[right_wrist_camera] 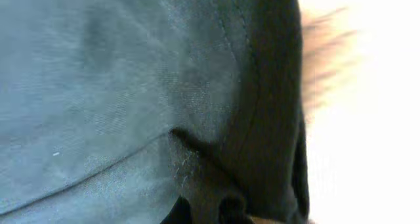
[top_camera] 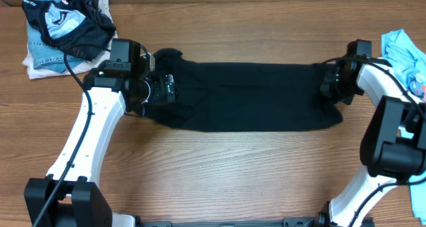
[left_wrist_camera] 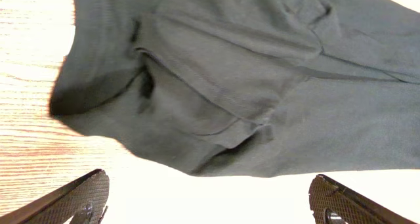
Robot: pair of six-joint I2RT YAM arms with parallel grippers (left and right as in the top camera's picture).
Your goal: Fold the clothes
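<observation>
My left pincer (left_wrist_camera: 210, 201) stands with its jaws wide apart, holding nothing, well above the rumpled sleeve end of the black T-shirt (top_camera: 253, 97). My right pincer (top_camera: 327, 87) is pinched together on the shirt's opposite edge, with cloth bunched at its fingertips. Between the two, the shirt lies stretched in a long band across the wooden table (top_camera: 233, 167). Farther off, a heap of patterned, denim and white clothes (top_camera: 63, 30) sits at the back left corner, and a light blue garment (top_camera: 403, 54) lies beyond my right arm.
</observation>
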